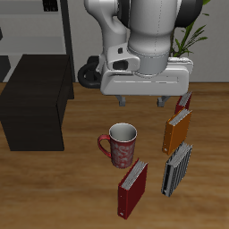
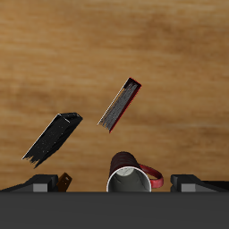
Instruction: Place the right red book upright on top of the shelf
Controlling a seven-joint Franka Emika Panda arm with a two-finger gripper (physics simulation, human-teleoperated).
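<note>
Arm [image 1: 148, 27] showing glossy white and pale grey rounded shells, dark grey joint bands breaking them up. Wide, flat light-grey gripper [image 1: 144, 100] body hanging above mug [image 1: 120, 143], two short dark fingers [image 1: 122, 99] protruding beneath. Wrist view showing black finger tips and dark housing edge.

On my wooden worktop [image 1: 54, 192] I see a red-and-white patterned mug [image 1: 120, 143] standing upright, its mouth open to me. Beside it, apart, an orange book [image 1: 175, 131] stands on edge. A smaller bright red book [image 1: 183, 101] is just behind it, farther back. A dark grey book [image 1: 176, 168] with pale page edges stands nearer the front edge. A green plant [image 1: 192, 36] sits at the back.
</note>
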